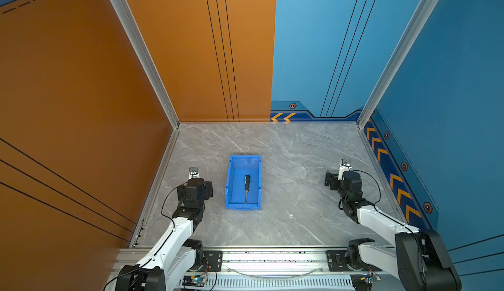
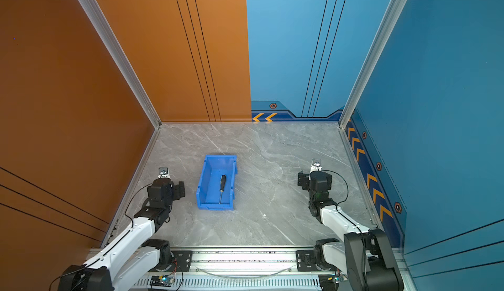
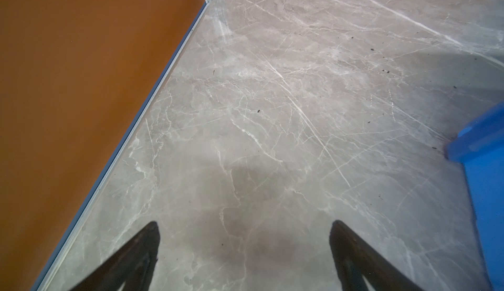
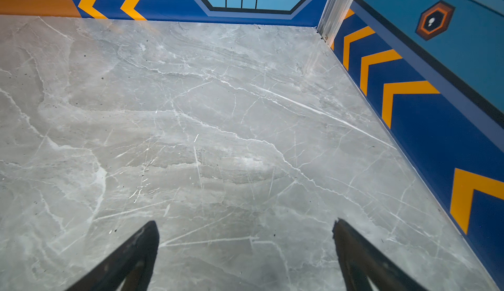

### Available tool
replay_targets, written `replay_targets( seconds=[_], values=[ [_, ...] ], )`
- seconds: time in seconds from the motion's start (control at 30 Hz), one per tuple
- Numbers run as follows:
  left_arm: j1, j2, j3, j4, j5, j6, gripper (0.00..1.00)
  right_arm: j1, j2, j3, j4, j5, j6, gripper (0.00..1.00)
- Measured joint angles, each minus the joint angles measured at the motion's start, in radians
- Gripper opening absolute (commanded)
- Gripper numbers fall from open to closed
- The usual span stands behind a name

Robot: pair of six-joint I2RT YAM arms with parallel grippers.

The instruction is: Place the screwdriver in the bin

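Bright blue bin (image 1: 228, 183), black-handled silver screwdriver (image 1: 247, 181), grey white-veined marble tabletop (image 1: 300, 153), orange wall (image 1: 81, 85), blue wall (image 1: 450, 85), yellow chevrons (image 1: 395, 179)

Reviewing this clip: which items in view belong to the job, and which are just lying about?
Job: screwdriver, lying inside the bin; left gripper and right gripper, jaws open, empty.
Lying about: small white speck and dark crumbs on the table.

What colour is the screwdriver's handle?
Black, clearest in a top view: the screwdriver lies inside the bin.
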Motion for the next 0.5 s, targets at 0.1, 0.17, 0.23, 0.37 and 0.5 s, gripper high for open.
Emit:
replay_targets(
  seconds=[0.1,0.17,0.23,0.37,0.5],
  values=[
    [0.002,0.023,-0.017,0.07,0.0,0.019,0.98,-0.023,0.035,0.0,0.053,-0.029,-0.011,1.0],
    [0.007,0.056,-0.016,0.118,0.008,0.031,0.98,-0.039,0.063,0.004,0.075,-0.044,-0.014,1.0],
    [0.014,0.103,-0.011,0.156,0.016,0.043,0.98,-0.049,0.095,0.014,0.093,-0.055,-0.016,1.0],
    [0.026,0.197,0.008,0.235,0.035,0.061,0.98,-0.051,0.153,0.036,0.144,-0.077,-0.017,1.0],
    [0.04,0.268,0.023,0.323,0.058,0.069,0.98,-0.051,0.224,0.053,0.225,-0.088,-0.014,1.0]
  ],
)
